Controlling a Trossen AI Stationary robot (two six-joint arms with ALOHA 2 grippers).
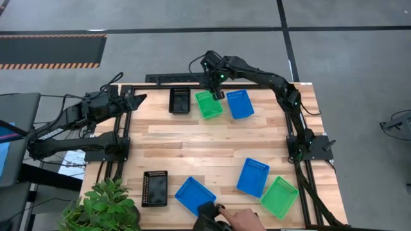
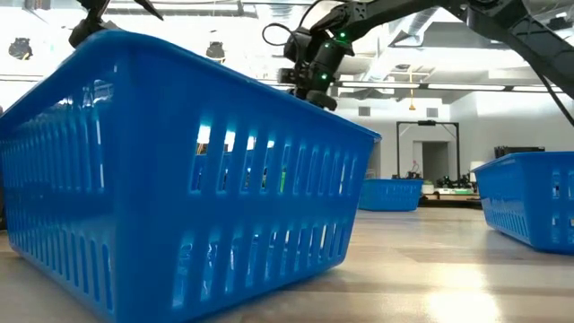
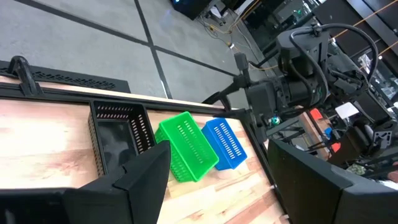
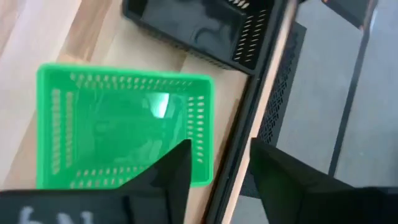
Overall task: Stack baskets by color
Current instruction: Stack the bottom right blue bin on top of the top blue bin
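Note:
At the table's far side stand a black basket (image 1: 180, 101), a green basket (image 1: 209, 105) and a blue basket (image 1: 239, 104), each flat on its bottom. My right gripper (image 1: 217, 94) hangs open over the green basket's far end (image 4: 202, 124), pointing steeply down. One finger is above the basket's inside, the other beyond its end wall, and I see no touch. Near the front lie a black basket (image 1: 155, 188), two blue baskets (image 1: 194, 196) (image 1: 253, 176) and a green one (image 1: 279, 197). My left gripper (image 1: 138, 99) waits open at the table's left far corner.
A person's hand (image 1: 243, 220) reaches over the near edge beside the front blue basket. A black rail (image 4: 249, 124) runs along the far edge just behind the green basket. A potted plant (image 1: 106, 205) stands at the near left corner. Bare wood (image 1: 205, 141) lies mid-table.

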